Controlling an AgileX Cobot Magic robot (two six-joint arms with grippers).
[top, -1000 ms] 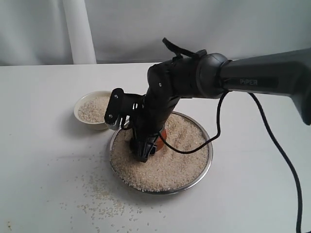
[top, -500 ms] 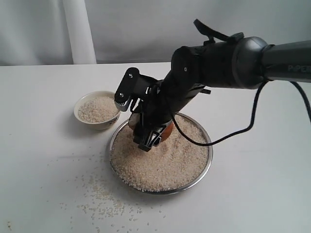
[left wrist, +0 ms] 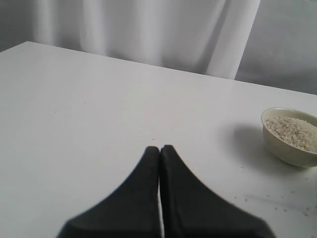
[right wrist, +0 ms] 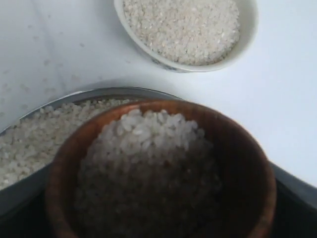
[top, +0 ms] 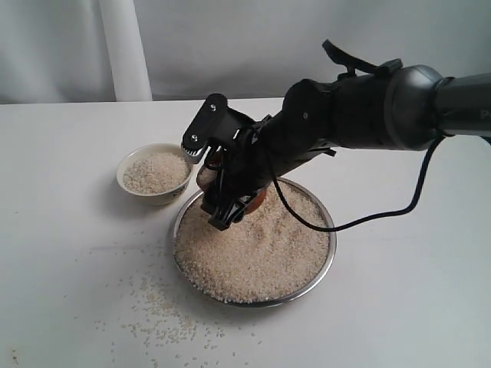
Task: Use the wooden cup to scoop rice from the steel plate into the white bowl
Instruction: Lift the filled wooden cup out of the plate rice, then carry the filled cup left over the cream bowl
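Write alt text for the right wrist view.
A reddish-brown wooden cup, filled with rice, dominates the foreground over the rim of the rice-filled steel plate. Beyond it, on the white table, sits the white bowl, also holding rice.

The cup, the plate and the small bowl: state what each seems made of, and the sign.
By looks: the wooden cup is wood, reddish-brown, matt, faint grain on its rim; the steel plate is metal, probably steel, with a shiny grey rim; the white bowl is likely glazed ceramic, cream and smooth.
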